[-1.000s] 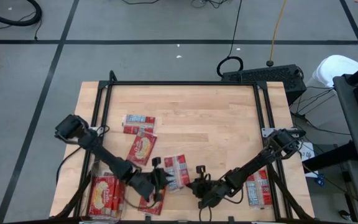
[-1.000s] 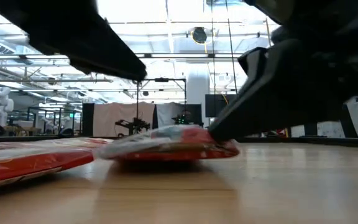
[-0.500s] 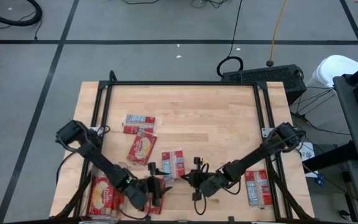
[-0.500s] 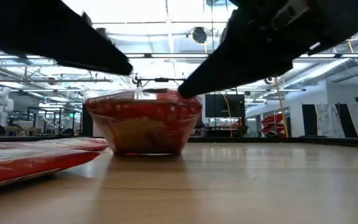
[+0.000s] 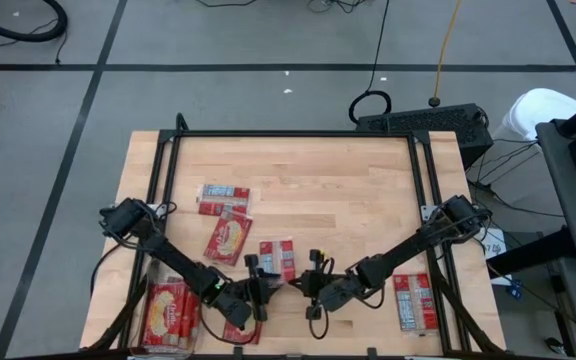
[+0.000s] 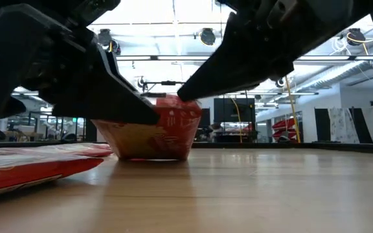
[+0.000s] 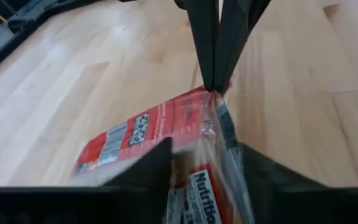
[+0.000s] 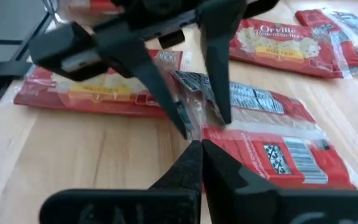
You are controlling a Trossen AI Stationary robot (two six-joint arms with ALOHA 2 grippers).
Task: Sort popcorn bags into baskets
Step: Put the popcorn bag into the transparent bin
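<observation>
A red popcorn bag (image 5: pixel 278 258), back face up, stands tipped on the wood table between my two grippers; in the low view, the bag (image 6: pixel 149 134) bulges with its lower edge on the table. My right gripper (image 8: pixel 196 144) is shut on the bag's near end. My left gripper (image 7: pixel 207 168) is open, with one finger on each side of that raised end (image 7: pixel 213 124). I cannot tell whether the left fingers touch it. Other bags lie flat nearby. My right gripper pinches the clear end seam (image 8: pixel 194 127) at the bag's near end between its two shut fingers (image 7: pixel 213 56). It comes slanting down from the table's right. The near end is raised and the bag tilts, its far end resting on the table.
Loose bags lie at the far left (image 5: pixel 224 195), beside it (image 5: pixel 228 240) and near the front edge (image 5: pixel 243 330). More bags are stacked at the near left corner (image 5: pixel 166 315) and the near right (image 5: pixel 413 300). A black frame (image 5: pixel 288 135) borders the table.
My right gripper has risen and drawn toward the far-left, taking the bag's near end with it. The bag has gone from lying flat to tipped up, its far end staying on the table. My left gripper has come in low beside the raised end.
</observation>
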